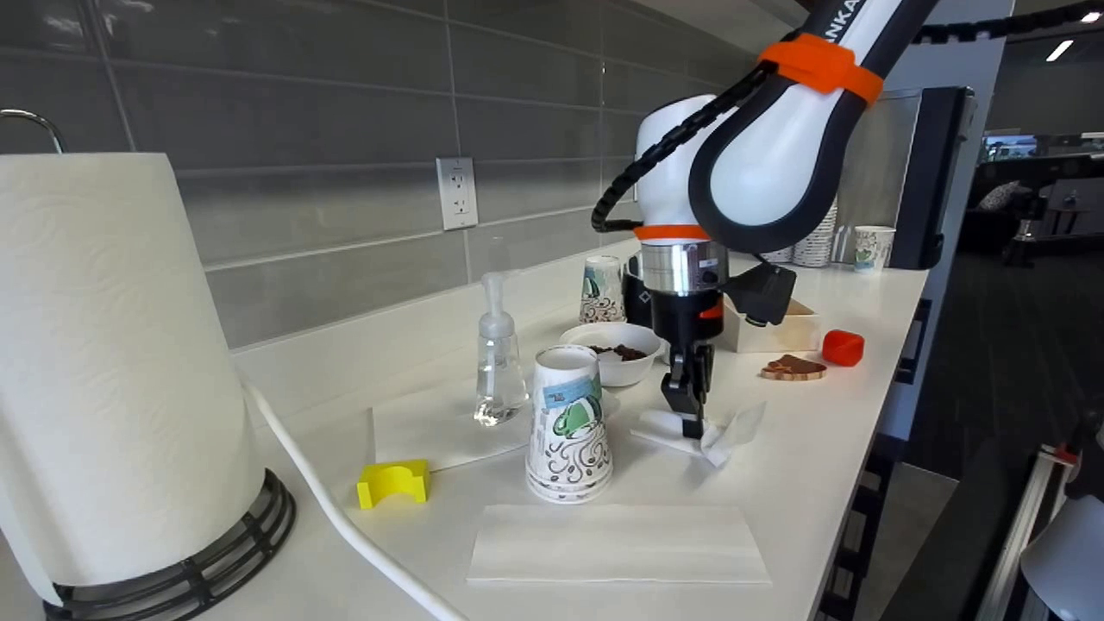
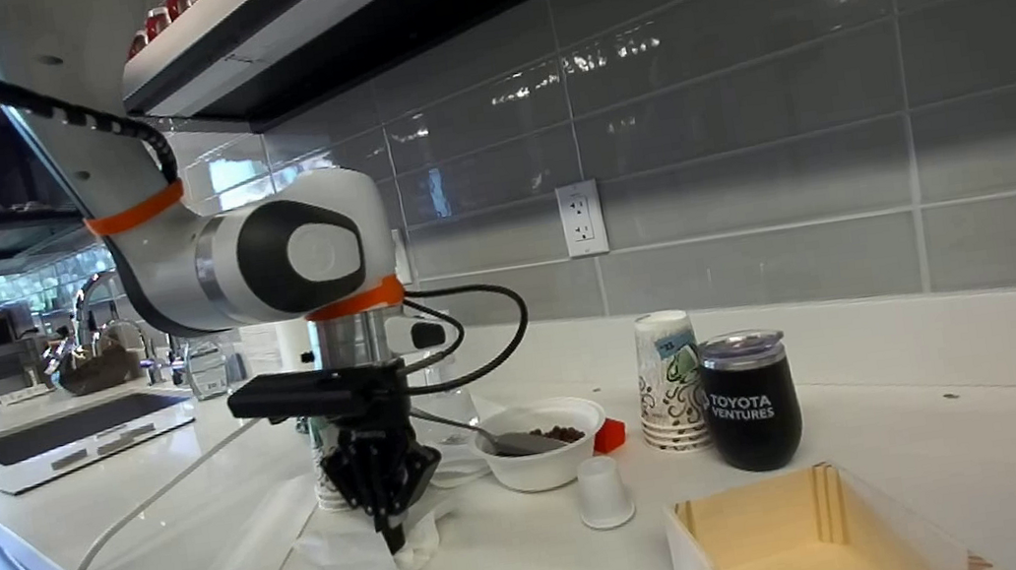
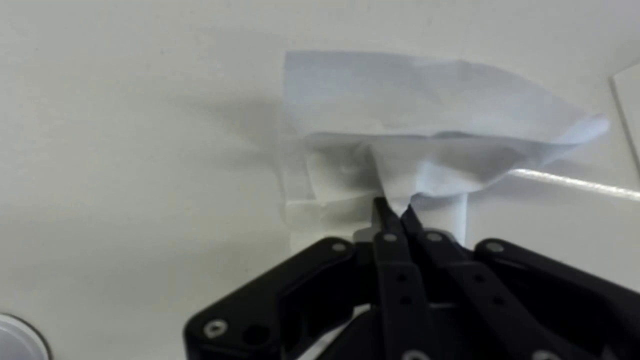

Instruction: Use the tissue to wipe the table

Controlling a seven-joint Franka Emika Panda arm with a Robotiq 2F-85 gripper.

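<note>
Tissue [image 3: 420, 112], white and rumpled, is down on the table [image 1: 802, 431] below my gripper [image 3: 396, 212], whose fingertips are drawn together on a fold of it. My wrist view shows that fold meeting the tips; in both exterior views I make out only a crumple there. Whether the whole piece touches the surface, I cannot tell.

Left to right in an exterior view: a paper-towel roll [image 1: 112, 371] stands near, then a yellow block [image 1: 393, 485], then a clear soap dispenser [image 1: 498, 371] farther off. An upturned paper-cup stack [image 1: 569, 431] comes next, with a flat paper sheet [image 1: 617, 548] on its near side. To the right of my gripper and the tissue lie a brown patterned piece [image 1: 792, 369] and, just beyond it, a red block [image 1: 843, 348]. The yellow block shows there alone.

In an exterior view, right of the tissue, I get a white bowl [image 2: 529, 473] with a grey utensil [image 2: 522, 444] in it, a small upturned cup [image 2: 604, 490], a black tumbler [image 2: 754, 419] lettered TOYOTA VENTURES, and the inner walls of a wooden box [image 2: 759, 513] near right. Only there can I read that lettering and see the utensil.
</note>
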